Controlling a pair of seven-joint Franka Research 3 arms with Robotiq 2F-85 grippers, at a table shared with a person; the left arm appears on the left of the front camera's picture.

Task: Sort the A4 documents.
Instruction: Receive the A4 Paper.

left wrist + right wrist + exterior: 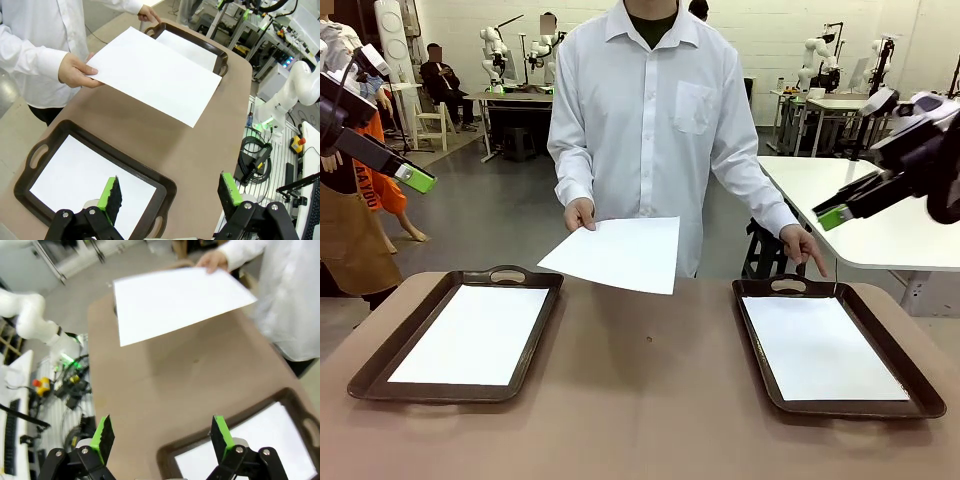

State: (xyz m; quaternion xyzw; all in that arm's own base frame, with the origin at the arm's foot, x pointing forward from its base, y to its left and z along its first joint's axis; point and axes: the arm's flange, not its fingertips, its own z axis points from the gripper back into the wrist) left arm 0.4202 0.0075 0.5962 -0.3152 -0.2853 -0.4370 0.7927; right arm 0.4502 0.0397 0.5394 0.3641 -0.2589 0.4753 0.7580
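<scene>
White A4 sheet held out mid-table by person's hand, above tabletop, btwn two dark brown trays, each w/ sheet inside. Handover step, apparently. Left gripper and right gripper both spread wide, empty, raised. Next: reach in, pinch free edge w/o creasing.

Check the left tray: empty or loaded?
Loaded: a white sheet lies flat inside the left tray, covering most of its floor.
</scene>
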